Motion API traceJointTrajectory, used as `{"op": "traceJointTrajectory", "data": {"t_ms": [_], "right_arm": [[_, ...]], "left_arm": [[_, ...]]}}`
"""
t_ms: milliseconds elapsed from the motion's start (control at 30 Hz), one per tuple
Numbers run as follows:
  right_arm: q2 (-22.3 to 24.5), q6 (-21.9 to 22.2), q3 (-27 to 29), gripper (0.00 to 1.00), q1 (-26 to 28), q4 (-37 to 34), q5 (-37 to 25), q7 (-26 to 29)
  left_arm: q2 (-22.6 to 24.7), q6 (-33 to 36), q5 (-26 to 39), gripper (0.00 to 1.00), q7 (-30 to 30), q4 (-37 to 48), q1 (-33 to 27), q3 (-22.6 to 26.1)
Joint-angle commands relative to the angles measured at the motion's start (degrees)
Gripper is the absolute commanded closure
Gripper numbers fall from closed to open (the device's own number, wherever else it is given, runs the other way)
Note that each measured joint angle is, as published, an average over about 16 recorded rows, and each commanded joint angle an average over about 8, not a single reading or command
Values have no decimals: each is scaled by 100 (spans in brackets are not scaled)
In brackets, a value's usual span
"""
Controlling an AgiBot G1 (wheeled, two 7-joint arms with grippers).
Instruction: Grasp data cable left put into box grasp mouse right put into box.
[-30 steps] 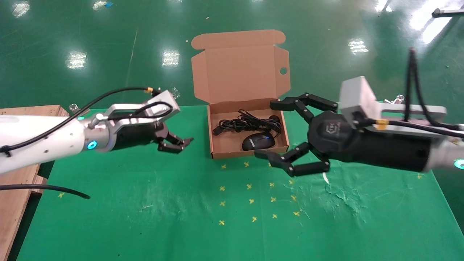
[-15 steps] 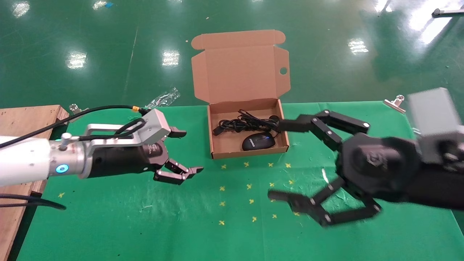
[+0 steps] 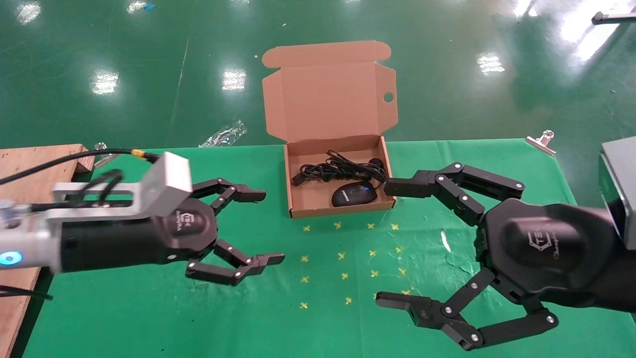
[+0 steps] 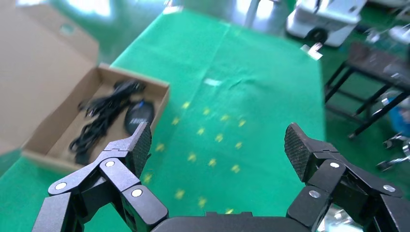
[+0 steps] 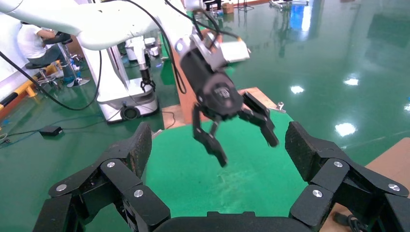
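The box (image 3: 338, 149) sits open at centre frame, holding the data cable (image 3: 338, 171) and the mouse (image 3: 354, 194). The left gripper (image 3: 258, 226) at lower left and the right gripper (image 3: 397, 243) at lower right hover with jaws spread, empty.

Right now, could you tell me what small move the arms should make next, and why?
Probably just park both arms. The data cable and the mouse already lie in the box, and the left pincer and the right pincer hang open and empty over the table.
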Motion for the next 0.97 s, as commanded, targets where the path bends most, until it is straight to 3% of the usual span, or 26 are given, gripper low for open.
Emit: {"op": "traceJointTrajectory", "data": {"t_ms": [33, 567, 967], "right_arm": [[0, 0, -1, 0, 0, 0, 1, -1], [8, 0, -4, 0, -4, 4, 14, -4], [10, 0, -5, 0, -6, 5, 15, -4]], "left_arm": [[-81, 130, -309, 0, 127, 7, 61, -88], [-653, 1049, -2531, 0, 1007, 57, 487, -708], [-673, 1077, -2604, 0, 1022, 61, 506, -727]]}}
